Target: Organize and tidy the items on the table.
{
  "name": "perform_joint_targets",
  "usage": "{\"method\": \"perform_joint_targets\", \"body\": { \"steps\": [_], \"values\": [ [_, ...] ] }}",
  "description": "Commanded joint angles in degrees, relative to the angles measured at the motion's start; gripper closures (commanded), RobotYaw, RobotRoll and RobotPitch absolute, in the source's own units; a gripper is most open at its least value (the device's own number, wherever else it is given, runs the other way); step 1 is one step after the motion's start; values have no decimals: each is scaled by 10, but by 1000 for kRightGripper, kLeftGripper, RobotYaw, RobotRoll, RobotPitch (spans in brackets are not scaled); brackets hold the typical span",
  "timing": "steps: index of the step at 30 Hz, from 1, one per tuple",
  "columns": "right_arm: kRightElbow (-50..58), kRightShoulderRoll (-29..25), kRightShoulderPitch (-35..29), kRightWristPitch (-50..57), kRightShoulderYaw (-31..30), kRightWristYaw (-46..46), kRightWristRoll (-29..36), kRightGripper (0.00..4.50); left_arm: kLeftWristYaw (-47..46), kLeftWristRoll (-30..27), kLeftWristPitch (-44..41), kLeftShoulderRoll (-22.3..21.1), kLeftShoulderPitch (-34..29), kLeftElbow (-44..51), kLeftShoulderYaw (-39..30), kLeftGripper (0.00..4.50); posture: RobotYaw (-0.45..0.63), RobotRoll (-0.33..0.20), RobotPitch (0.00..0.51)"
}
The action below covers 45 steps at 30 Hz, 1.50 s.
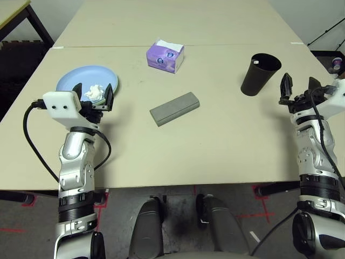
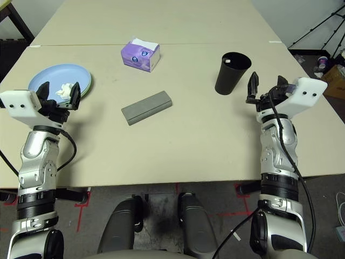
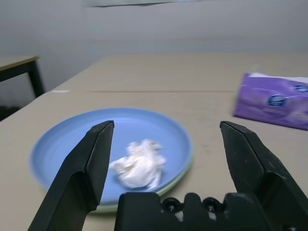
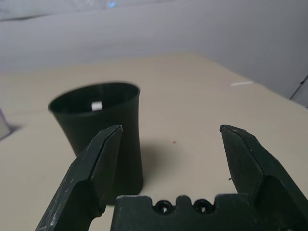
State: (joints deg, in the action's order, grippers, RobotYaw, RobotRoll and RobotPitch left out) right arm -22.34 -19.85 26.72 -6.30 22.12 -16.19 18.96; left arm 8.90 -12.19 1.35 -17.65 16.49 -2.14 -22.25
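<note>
A blue plate (image 1: 81, 78) lies at the table's (image 1: 215, 151) left side, stacked on a green plate whose rim (image 3: 179, 174) peeks out beneath it. A crumpled white tissue (image 1: 95, 91) rests on the blue plate. My left gripper (image 1: 94, 96) stands open just in front of the tissue, holding nothing; the left wrist view shows the tissue (image 3: 138, 163) between its fingers and farther off. A grey glasses case (image 1: 174, 108) lies at mid-table. The black cup (image 1: 260, 74) stands upright at the right. My right gripper (image 1: 299, 87) is open beside it, to its right, and empty.
A purple tissue box (image 1: 165, 55) sits behind the glasses case, near the seam across the table. A yellow-edged, black-framed table (image 1: 13, 12) stands at the far left corner. A tripod leg (image 1: 326, 32) and small items on the floor lie beyond the right edge.
</note>
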Motion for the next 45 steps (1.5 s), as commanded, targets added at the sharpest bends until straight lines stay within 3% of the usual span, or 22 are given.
{"method": "perform_joint_targets", "body": {
  "steps": [1, 8, 21, 45],
  "values": [
    [-67, -19, 15, -32, 0, -48, 4, 15, -17, -11, 13, -1, -8, -23, -23, 0, -21, 0, 129],
    [-138, -18, 34, -59, -2, -98, 11, 15, -12, -19, 26, -18, -15, -44, -40, 0, 0, 0, 133],
    [-101, -25, 11, -47, 5, -89, 19, 15, 71, -47, 25, -66, -38, -62, -37, 0, 24, 0, 116],
    [-78, -19, 1, -22, -10, -70, 16, 15, 105, -69, 19, -101, -35, -97, -46, 0, 6, 0, 105]
  ]
}}
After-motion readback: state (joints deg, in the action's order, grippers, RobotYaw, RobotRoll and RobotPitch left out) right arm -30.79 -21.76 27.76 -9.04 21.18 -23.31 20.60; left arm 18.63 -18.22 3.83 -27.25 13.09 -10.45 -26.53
